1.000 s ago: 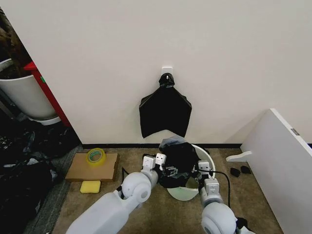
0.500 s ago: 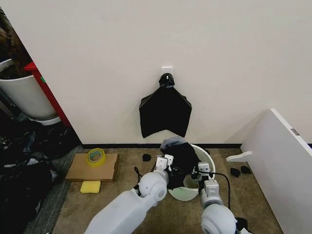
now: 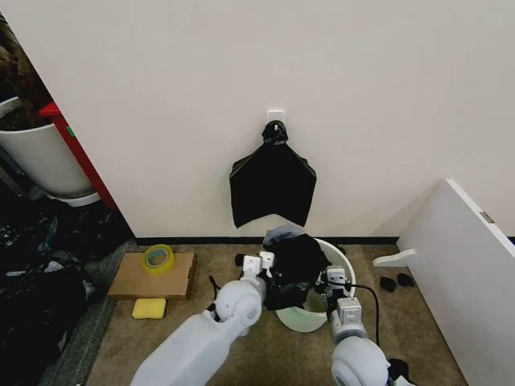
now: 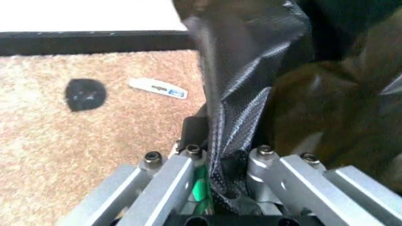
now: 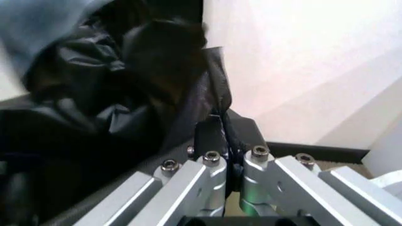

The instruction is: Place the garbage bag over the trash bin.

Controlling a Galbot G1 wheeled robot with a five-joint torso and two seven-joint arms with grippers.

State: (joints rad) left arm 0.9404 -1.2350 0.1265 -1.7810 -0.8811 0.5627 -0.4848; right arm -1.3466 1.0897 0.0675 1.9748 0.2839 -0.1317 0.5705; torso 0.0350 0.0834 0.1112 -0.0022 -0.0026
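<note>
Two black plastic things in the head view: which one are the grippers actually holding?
The crinkly garbage bag bunched over the trash bin, pinched by the left gripper and the right gripper. The flat black bundle hangs untouched on the wall.

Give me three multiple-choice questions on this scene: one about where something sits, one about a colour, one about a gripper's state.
1. Where is the yellow tape roll?
A. on the flat cardboard box
B. inside the trash bin
C. hanging on the wall

2. What colour is the garbage bag?
A. blue
B. black
C. white

3. What is the left gripper doing?
A. open over the carpet
B. shut on the garbage bag
C. holding the sponge

Answers: 1 A, the roll rests on the cardboard box. 2 B, glossy black plastic over the trash bin. 3 B, its fingers pinch the bag's film.
</note>
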